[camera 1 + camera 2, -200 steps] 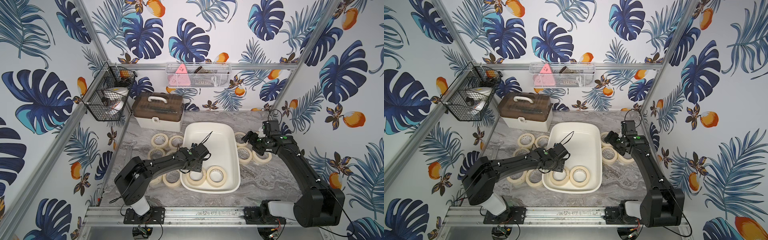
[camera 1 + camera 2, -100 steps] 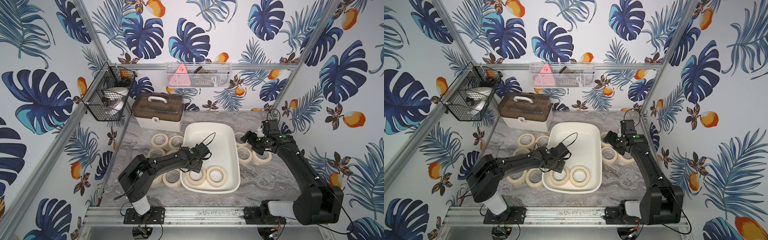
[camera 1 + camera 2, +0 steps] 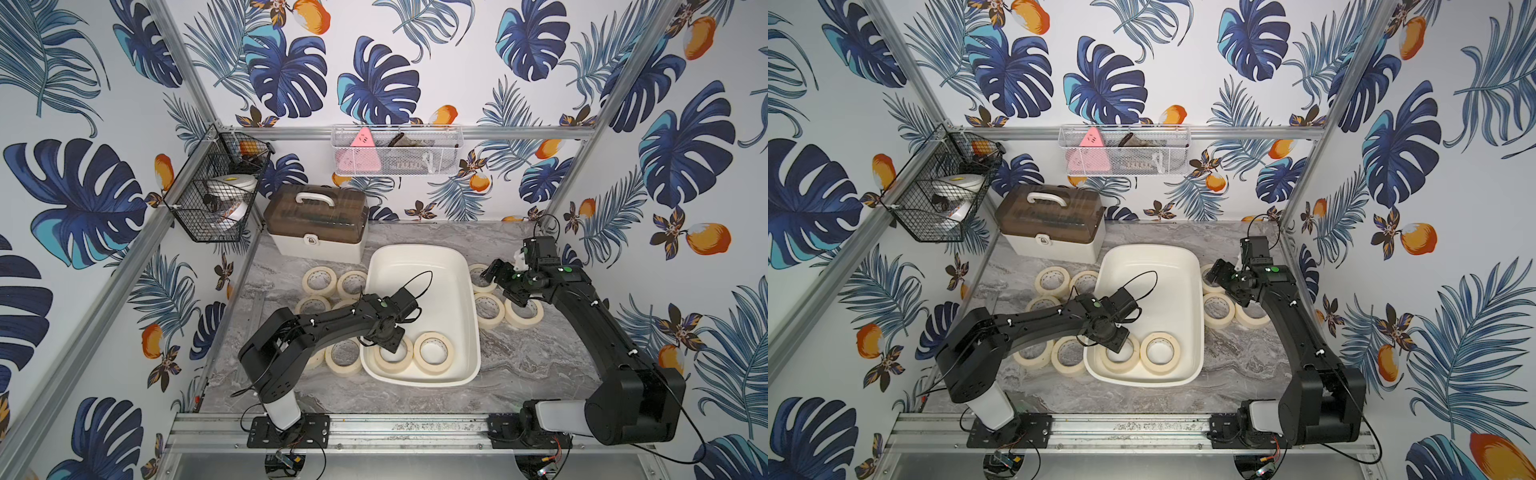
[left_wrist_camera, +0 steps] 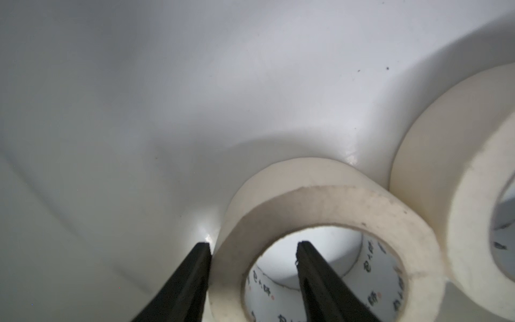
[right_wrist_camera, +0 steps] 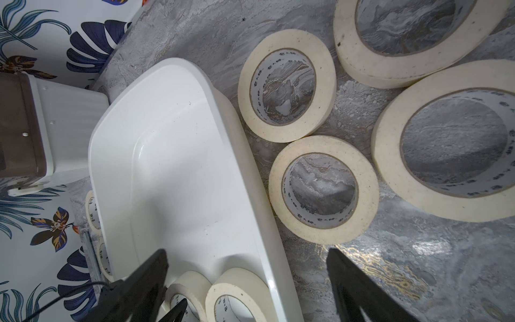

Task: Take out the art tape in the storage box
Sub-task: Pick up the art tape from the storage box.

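Observation:
The storage box [image 3: 415, 248] [image 3: 1150, 248] is an off-white tub in the middle of the table. Two rolls of art tape lie flat at its near end, one [image 3: 392, 368] under my left wrist and one [image 3: 433, 369] beside it. My left gripper [image 4: 252, 245] [image 3: 386, 345] reaches down into the box and straddles the wall of the first roll [image 4: 320, 206]. One finger touches the roll's outside. The other stands inside the core, apart from the inner wall. My right gripper [image 5: 248, 252] [image 3: 500, 286] hangs open and empty over the box's right rim.
Several tape rolls lie on the table to the left of the box [image 3: 319, 279] and several to its right [image 3: 488, 309] [image 5: 323, 237]. A white case with a brown lid [image 3: 316, 220] stands behind them. A black wire basket [image 3: 216, 195] and a white one [image 3: 395, 151] hang on the walls.
My left gripper has moved toward the near end of the box, down over the roll, and its jaws have narrowed round the roll's wall. The right arm has hardly moved.

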### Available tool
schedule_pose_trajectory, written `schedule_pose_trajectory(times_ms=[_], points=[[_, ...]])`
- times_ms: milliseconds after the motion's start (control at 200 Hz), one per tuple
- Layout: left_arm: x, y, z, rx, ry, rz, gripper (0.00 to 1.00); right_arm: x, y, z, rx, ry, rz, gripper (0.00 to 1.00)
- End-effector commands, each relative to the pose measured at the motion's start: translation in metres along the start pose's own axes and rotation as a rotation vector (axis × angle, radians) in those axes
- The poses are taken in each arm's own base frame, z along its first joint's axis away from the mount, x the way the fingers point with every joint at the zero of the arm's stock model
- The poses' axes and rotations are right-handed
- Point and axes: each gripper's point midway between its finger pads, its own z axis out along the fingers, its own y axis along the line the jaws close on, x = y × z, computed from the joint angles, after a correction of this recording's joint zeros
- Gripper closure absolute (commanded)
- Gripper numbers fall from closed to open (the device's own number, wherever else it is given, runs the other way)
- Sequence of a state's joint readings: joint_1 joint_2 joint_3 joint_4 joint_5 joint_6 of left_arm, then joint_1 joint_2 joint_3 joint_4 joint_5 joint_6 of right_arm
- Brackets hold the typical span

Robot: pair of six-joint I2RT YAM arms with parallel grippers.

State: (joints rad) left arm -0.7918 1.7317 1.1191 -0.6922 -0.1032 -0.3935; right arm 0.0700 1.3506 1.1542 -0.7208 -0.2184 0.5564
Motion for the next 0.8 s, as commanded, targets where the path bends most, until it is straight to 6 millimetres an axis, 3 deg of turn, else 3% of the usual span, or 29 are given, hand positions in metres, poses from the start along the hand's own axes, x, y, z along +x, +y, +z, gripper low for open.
schedule_pose_trajectory(times_ms=[0, 60, 155, 345, 635, 796], points=[[-0.001, 0.003, 0.004, -0.02, 0.007, 0.026, 0.41, 0.003, -0.003, -0.001, 0.009, 0.012, -0.014, 0.09], [-0.004, 0.001, 0.007, -0.016, -0.002, 0.027, 0.36, 0.004, -0.002, -0.001, 0.008, 0.011, -0.015, 0.09], [-0.006, 0.0, 0.012, -0.021, -0.007, 0.034, 0.38, 0.005, -0.003, -0.001, 0.01, 0.013, -0.018, 0.09], [-0.009, 0.01, 0.011, -0.09, -0.031, 0.028, 0.54, 0.006, -0.005, -0.003, 0.019, 0.01, -0.022, 0.08], [-0.027, 0.007, -0.015, -0.146, -0.118, 0.037, 0.78, 0.005, -0.003, -0.007, 0.008, 0.004, -0.012, 0.09], [-0.035, 0.008, -0.033, -0.152, -0.159, 0.009, 0.86, 0.006, 0.0, -0.013, -0.005, -0.006, -0.014, 0.1]])
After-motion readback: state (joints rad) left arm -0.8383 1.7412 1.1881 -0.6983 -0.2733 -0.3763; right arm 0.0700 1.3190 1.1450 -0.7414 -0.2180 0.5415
